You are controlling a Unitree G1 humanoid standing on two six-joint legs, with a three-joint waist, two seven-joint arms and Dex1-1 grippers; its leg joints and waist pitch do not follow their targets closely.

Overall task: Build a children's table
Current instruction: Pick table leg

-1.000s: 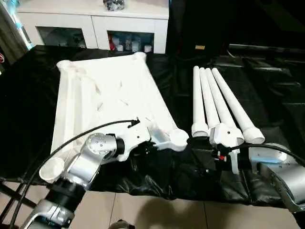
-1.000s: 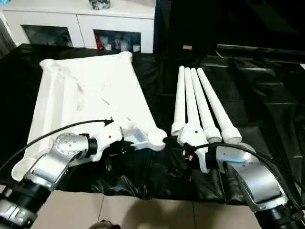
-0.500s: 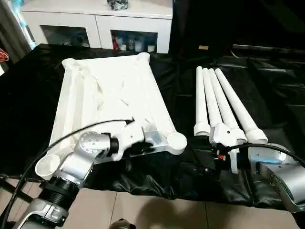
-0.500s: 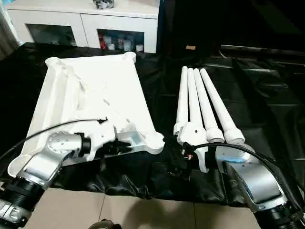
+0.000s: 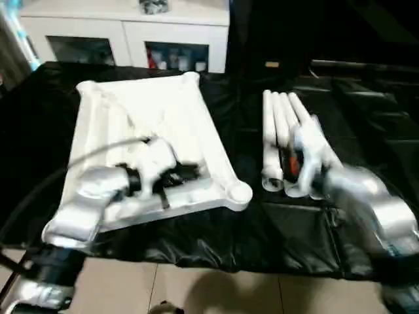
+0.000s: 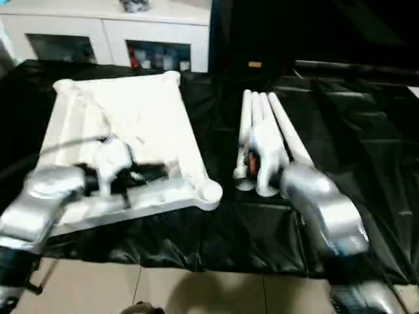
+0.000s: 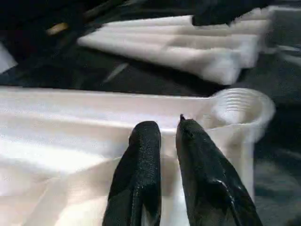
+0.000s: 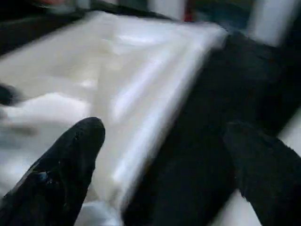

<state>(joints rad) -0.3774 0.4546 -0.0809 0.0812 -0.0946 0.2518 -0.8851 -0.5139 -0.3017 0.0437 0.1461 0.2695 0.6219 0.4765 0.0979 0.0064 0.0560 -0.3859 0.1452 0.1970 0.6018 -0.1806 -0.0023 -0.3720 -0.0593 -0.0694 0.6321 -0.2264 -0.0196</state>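
The white table top lies underside up on the black-covered desk, toward nine o'clock. My left tool hangs over its near rim, fingers a narrow gap apart, holding nothing, close to the corner socket. The four legs lie bunched toward three o'clock; my right tool is spread wide above them.

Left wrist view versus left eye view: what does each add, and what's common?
Wrist view adds: the ribbed inside of a corner socket, and the left gripper close up, fingers slightly apart. Eye view adds: the cabinet, the full outline of the tabletop, and the right arm above the legs. Shared: tabletop and legs.
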